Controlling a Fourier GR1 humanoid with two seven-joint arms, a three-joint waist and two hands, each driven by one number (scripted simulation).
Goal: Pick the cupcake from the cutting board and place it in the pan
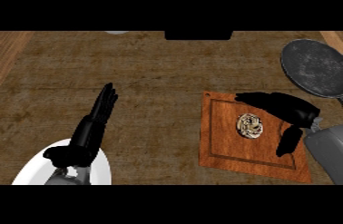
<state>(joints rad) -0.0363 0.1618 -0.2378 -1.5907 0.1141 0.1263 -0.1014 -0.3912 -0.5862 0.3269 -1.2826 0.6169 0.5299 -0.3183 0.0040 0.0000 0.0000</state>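
Wooden board [221, 150] carries cupcake [250, 126] at centre. Right hand [295, 110] beside it, fingers and thumb spread apart, nothing clasped. Left hand [94, 123] rests lower left, fingers straight. Risk: off-centre closing could tip cupcake or push it away; pan [311, 64] waits beyond board.

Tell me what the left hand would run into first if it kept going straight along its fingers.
Nothing that shows: the left hand points up the picture, slightly right, over bare counter to its far edge, ending left of the dark object there. Height is unclear.
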